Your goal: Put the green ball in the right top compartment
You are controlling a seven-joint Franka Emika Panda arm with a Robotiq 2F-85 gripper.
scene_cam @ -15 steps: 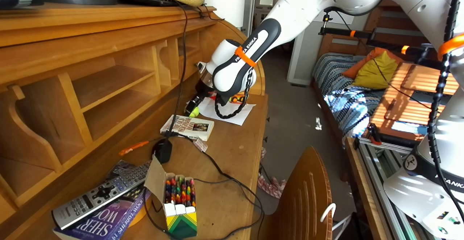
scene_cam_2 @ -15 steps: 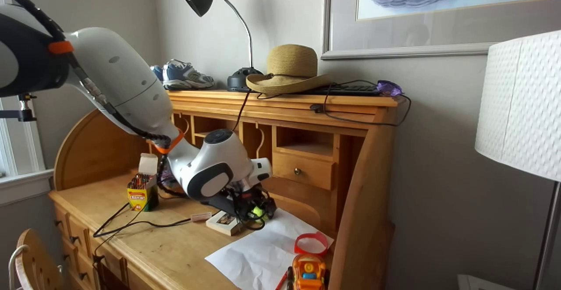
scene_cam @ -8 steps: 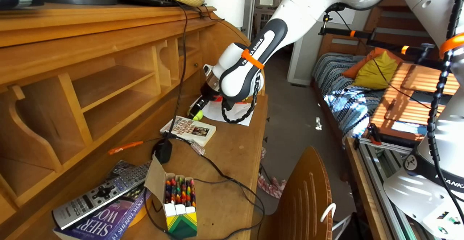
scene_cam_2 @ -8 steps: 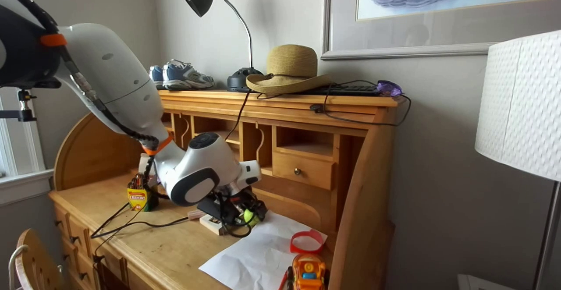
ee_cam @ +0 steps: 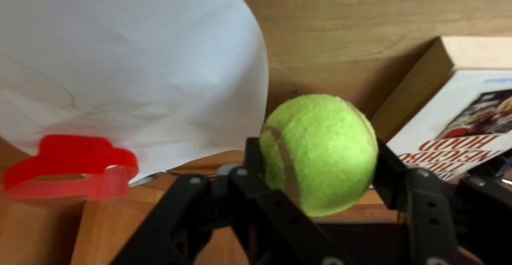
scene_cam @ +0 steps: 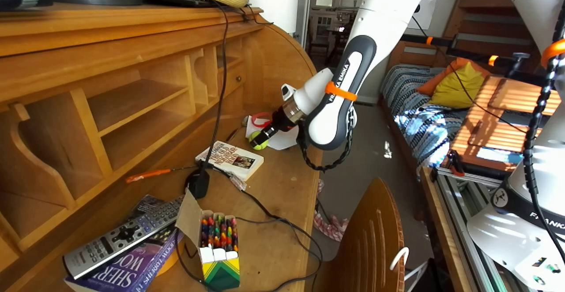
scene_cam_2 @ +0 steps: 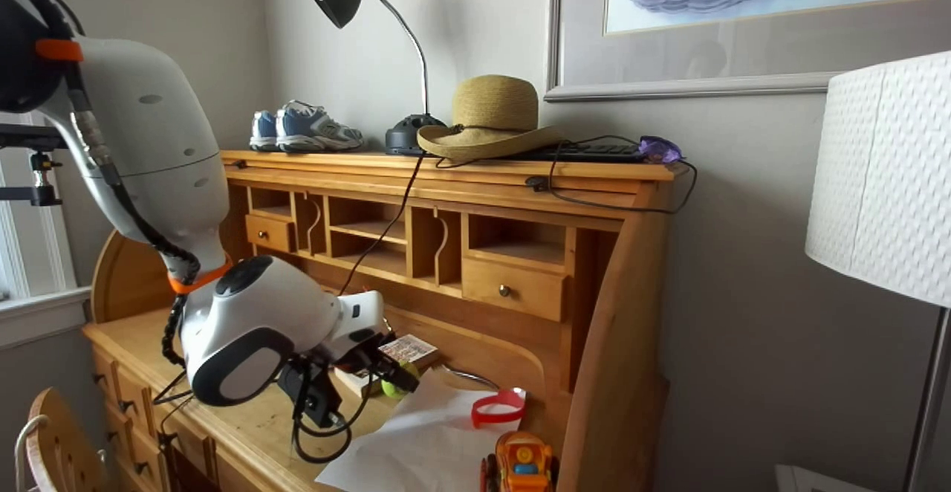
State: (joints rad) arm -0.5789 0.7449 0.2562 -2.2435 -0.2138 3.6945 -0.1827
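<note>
Yellow-green tennis ball | likely light, springy, non-slip | best grasped across its diameter | Robotiq gripper clasps both sides, fingers ball-width apart

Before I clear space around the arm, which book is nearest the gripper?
The white-covered book, close beside the green ball in the gripper. The purple book lies farther along the desk, partly beneath the remote control.

Pincer clamped, ptg diag. dwn.
</note>
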